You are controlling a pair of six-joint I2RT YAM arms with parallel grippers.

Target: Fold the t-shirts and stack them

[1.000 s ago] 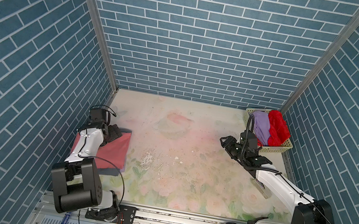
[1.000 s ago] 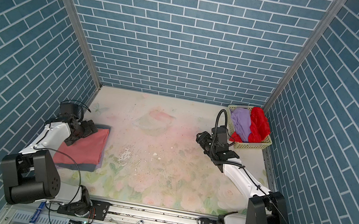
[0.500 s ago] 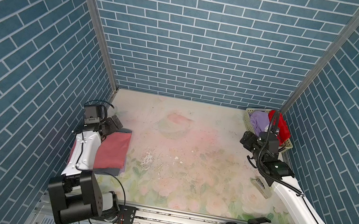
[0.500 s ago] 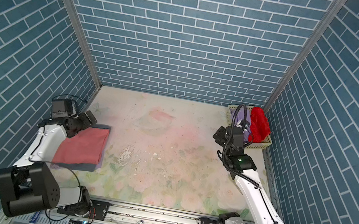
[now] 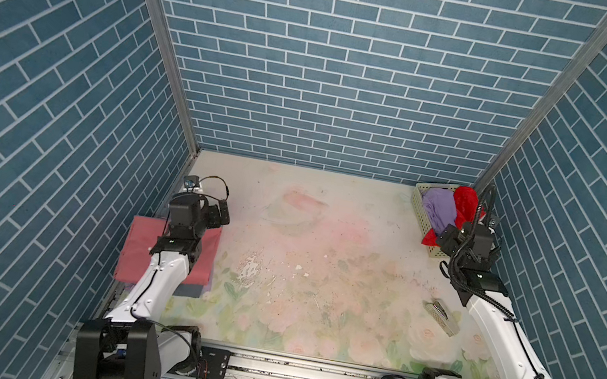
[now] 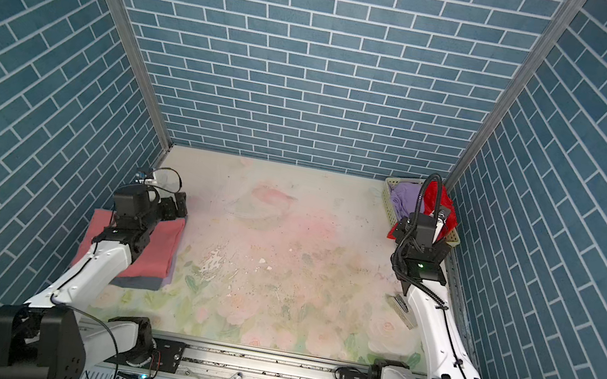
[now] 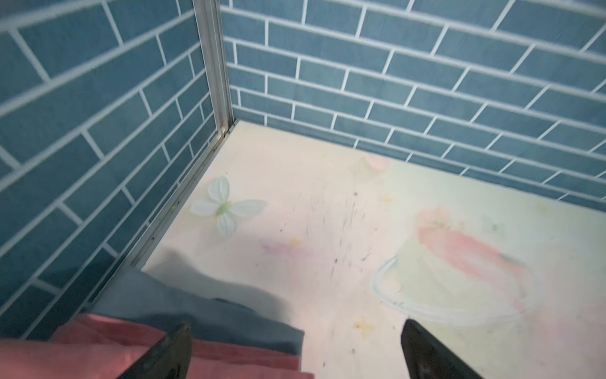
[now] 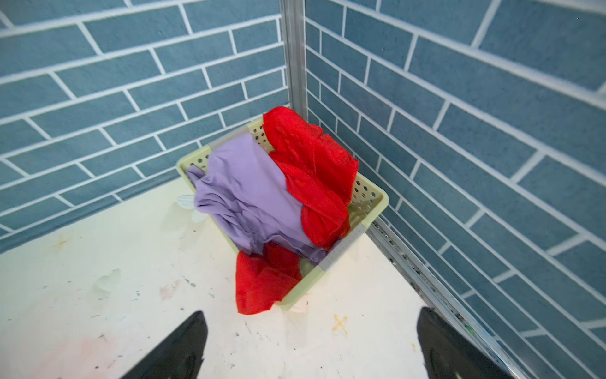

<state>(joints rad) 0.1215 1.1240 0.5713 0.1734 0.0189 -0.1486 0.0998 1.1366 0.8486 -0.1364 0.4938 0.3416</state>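
In both top views, the red shirt (image 5: 465, 202) and lavender shirt (image 5: 437, 208) are seen heaped in the far-right basket (image 5: 418, 200), just beyond the right tool (image 5: 447, 237). Left wrist view: the left tool (image 7: 296, 328) is spread at the pink shirt's (image 7: 82, 347) edge. Right wrist view: the jaws are spread, with the red shirt dead ahead.

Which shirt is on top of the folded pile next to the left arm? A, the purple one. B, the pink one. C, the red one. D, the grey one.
B: the pink shirt lies on top of the pile, with the grey shirt showing only as a strip under its edge.
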